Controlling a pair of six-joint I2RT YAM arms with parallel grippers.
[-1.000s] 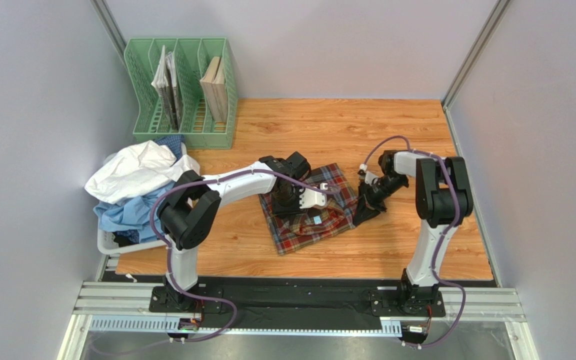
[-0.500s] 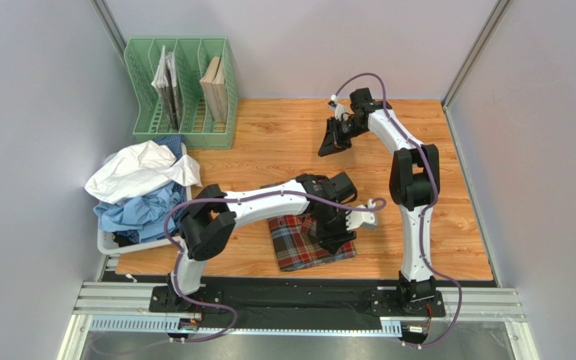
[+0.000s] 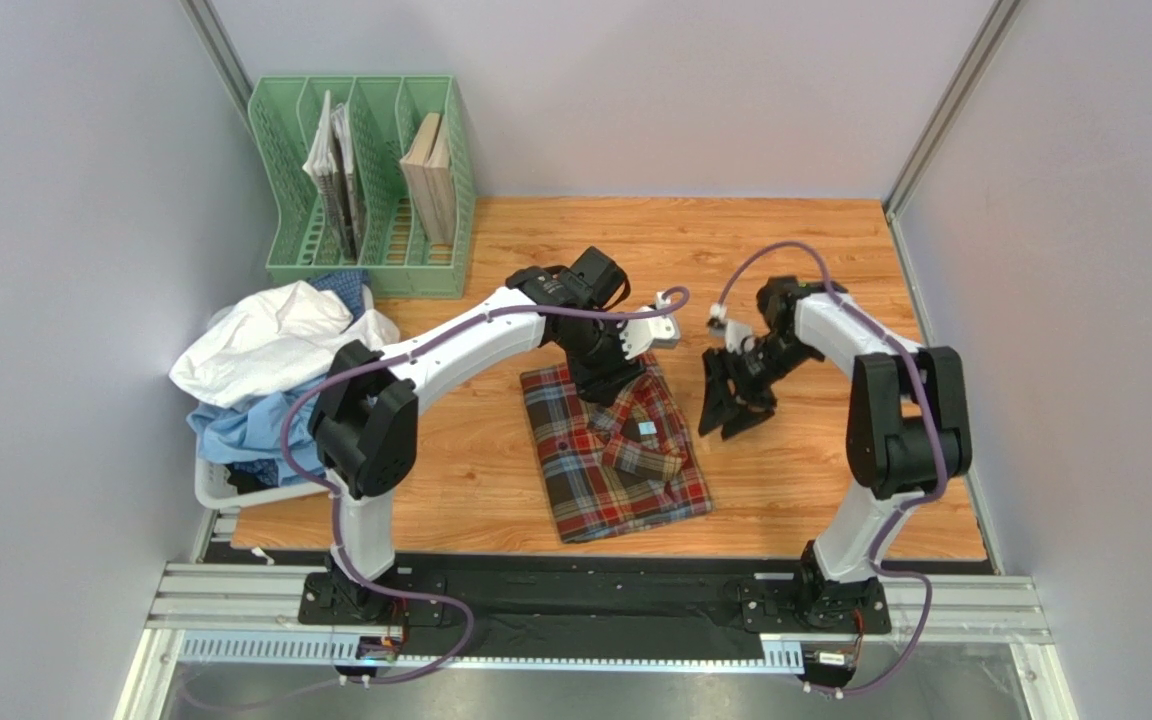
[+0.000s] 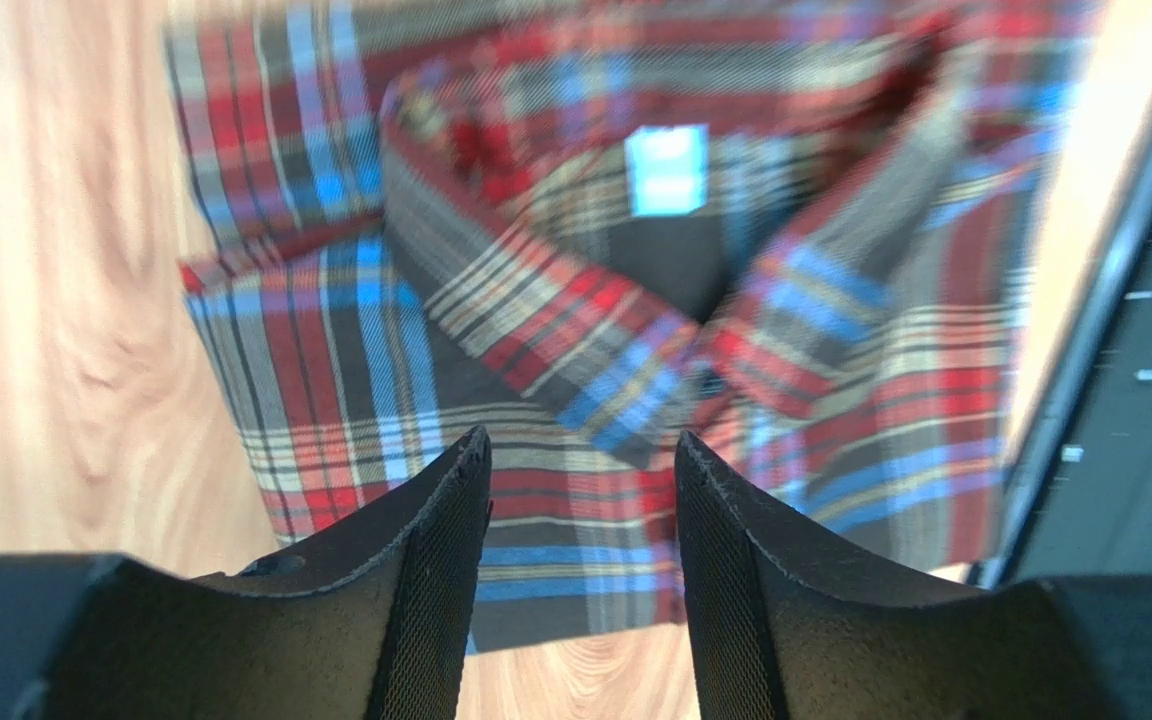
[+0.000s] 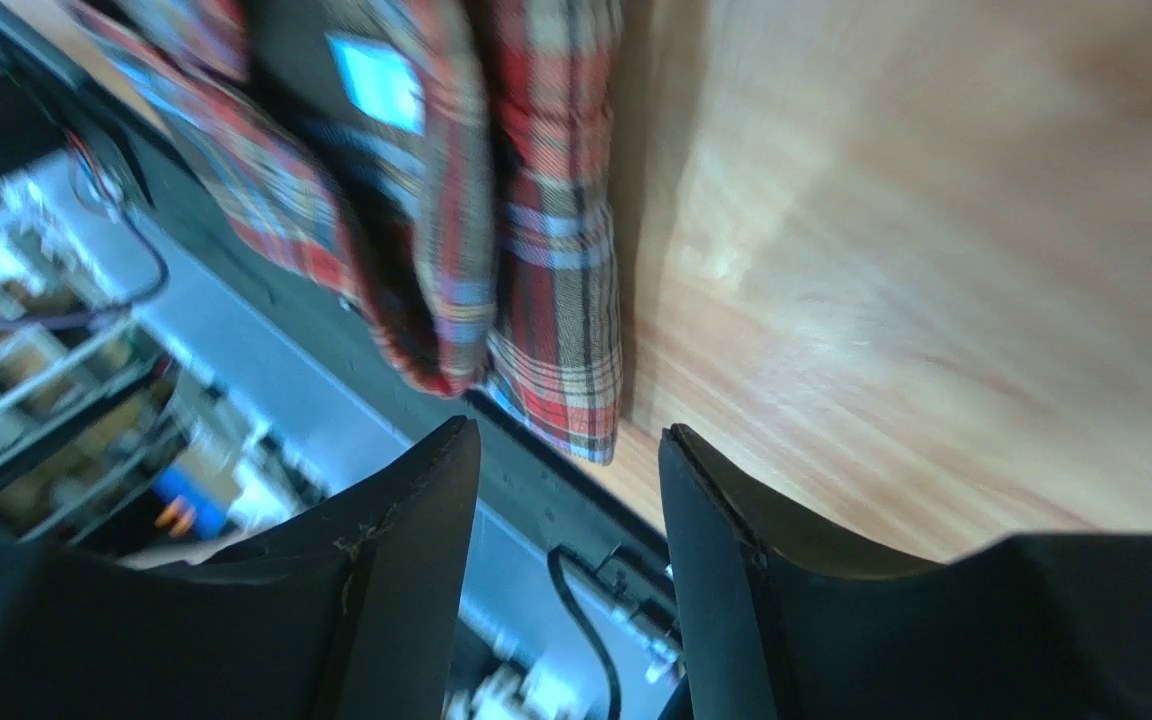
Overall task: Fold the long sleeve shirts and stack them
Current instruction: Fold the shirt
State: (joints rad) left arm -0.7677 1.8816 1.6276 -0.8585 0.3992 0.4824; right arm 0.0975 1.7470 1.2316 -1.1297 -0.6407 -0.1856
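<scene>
Robotics laboratory cell: left arm (image 3: 447,347) and right arm (image 3: 899,413) bolted to an aluminium rail (image 3: 222,603) at the counter's (image 3: 612,255) near edge; plain grey panels (image 3: 71,210) enclose it.

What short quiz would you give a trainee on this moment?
1. True or false: the tartan shirt lies folded on the table.
2. Which colour tops the pile at the table's left edge? A white, B blue, C red.
3. Fill in: the left gripper and right gripper are both ___.
Key: 1 true; 2 A; 3 open.
</scene>
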